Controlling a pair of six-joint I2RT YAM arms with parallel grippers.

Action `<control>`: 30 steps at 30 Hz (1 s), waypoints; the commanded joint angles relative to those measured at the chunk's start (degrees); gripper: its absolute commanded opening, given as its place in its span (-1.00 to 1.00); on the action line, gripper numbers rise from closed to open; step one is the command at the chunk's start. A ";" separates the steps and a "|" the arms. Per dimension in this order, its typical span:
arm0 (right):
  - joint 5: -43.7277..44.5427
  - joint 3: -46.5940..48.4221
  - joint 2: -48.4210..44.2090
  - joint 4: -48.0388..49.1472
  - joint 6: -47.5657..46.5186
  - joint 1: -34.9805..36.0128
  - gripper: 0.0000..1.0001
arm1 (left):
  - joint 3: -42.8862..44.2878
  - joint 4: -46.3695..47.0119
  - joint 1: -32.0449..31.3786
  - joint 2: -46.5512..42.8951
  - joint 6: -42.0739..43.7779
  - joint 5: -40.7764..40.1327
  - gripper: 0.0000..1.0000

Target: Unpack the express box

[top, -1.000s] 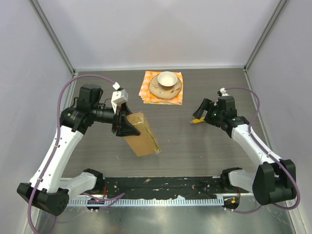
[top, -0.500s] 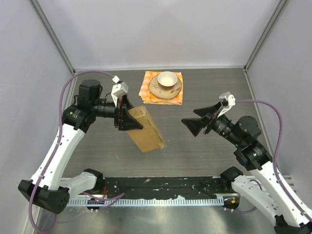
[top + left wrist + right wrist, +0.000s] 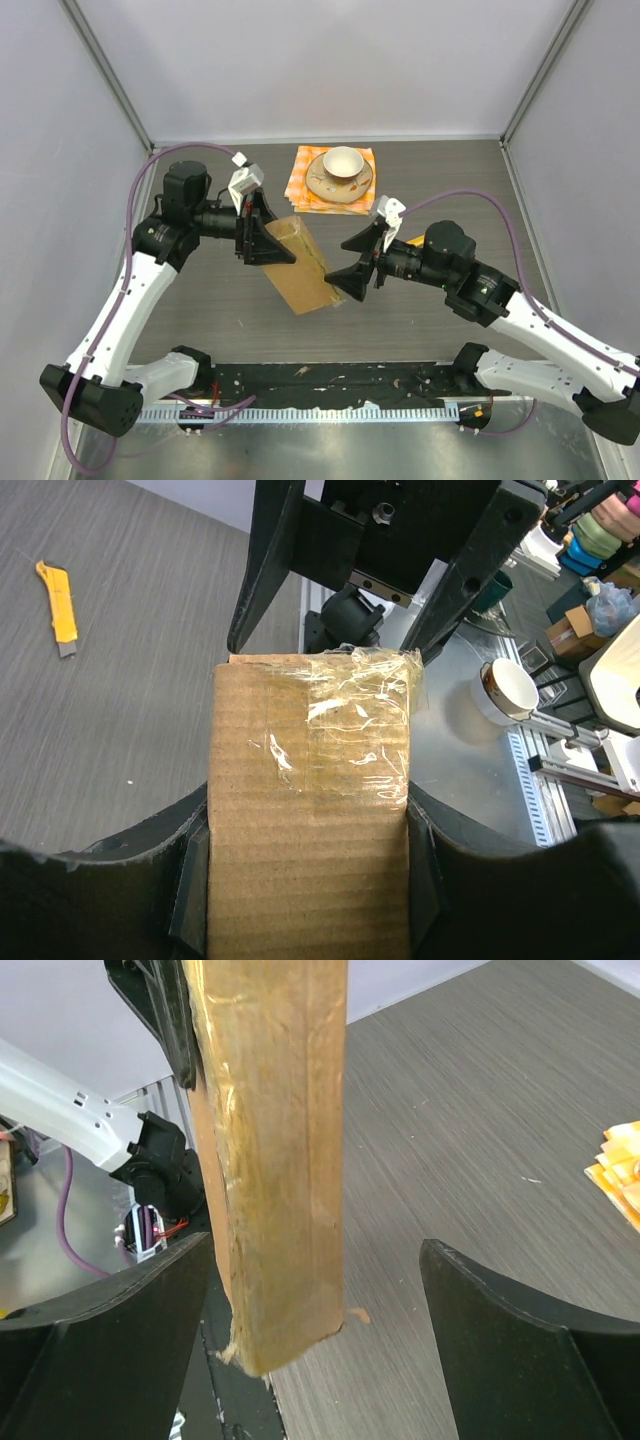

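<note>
Top camera: I look from above and behind the arm bases (image 3: 180,365), steeply down and from far off, over the whole grey wood-grain bench (image 3: 230,325). Left wrist camera: very close, sighting along the broad face of the flat brown cardboard box (image 3: 310,810). Right wrist camera: equally close, facing that box's narrow edge from the opposite end. All three views share the box.
</note>
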 commanded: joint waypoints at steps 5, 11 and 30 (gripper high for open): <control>6.94 5.40 3.08 1.38 -5.28 4.29 0.58 | -0.21 3.23 -0.38 -1.98 -1.97 4.28 -1.00; 8.08 6.11 3.17 0.41 -5.81 4.38 0.45 | -0.83 3.14 -1.08 -2.60 -2.32 5.77 -1.00; 9.05 8.65 1.06 -2.93 -7.22 4.29 0.36 | -1.97 3.58 -2.49 -3.30 -3.11 7.45 -1.00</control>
